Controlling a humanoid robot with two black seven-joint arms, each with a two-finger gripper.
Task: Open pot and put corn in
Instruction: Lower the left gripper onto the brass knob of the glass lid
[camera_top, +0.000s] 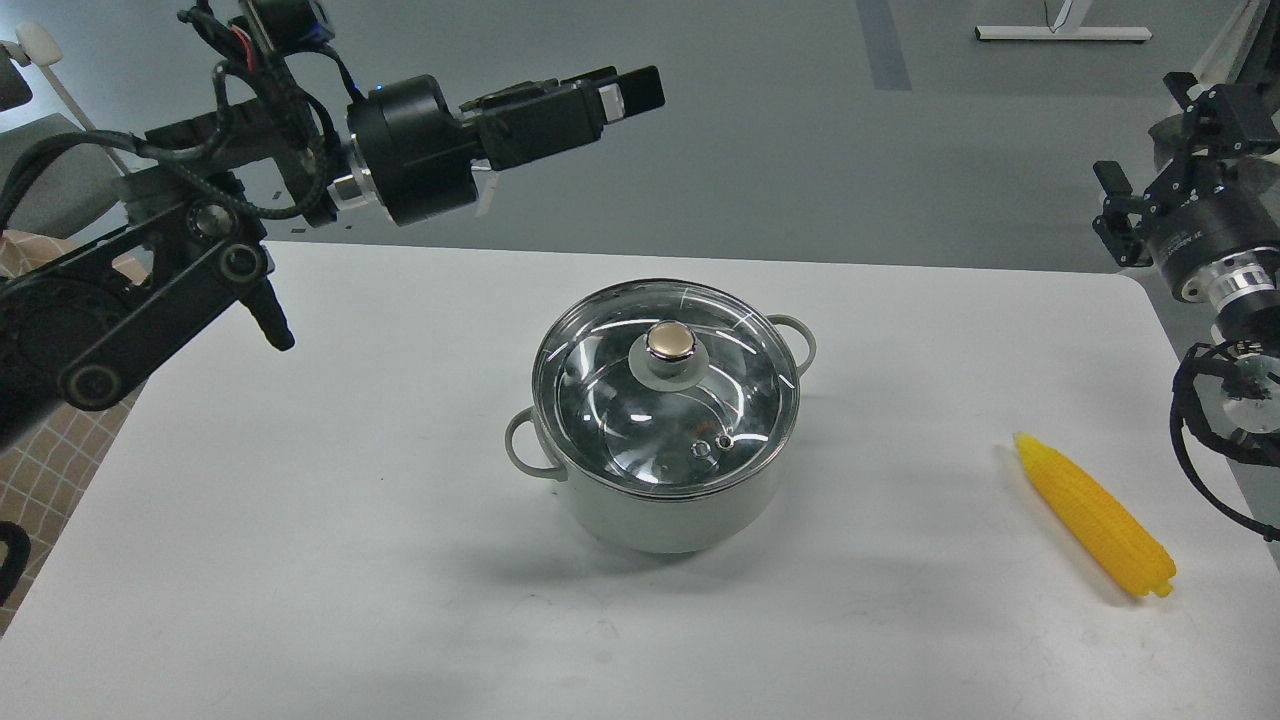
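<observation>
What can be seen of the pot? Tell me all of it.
The pot is round and pale grey-green, upright at the middle of the white table. Two small loop handles stick out, one front-left and one back-right. A glass lid with a steel rim and a gold knob sits on it, closed; shiny steel shows through. Neither gripper touches it.

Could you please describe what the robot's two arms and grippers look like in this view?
Both arms are matte black with exposed black cables looped along the links. The left gripper has flat, rectangular black fingers on a thick cylindrical black wrist with a silver ring; red wiring shows near its upper joint. The right gripper is small and dark, at the end of a black cylinder with faint white lettering and a silver collar.
</observation>
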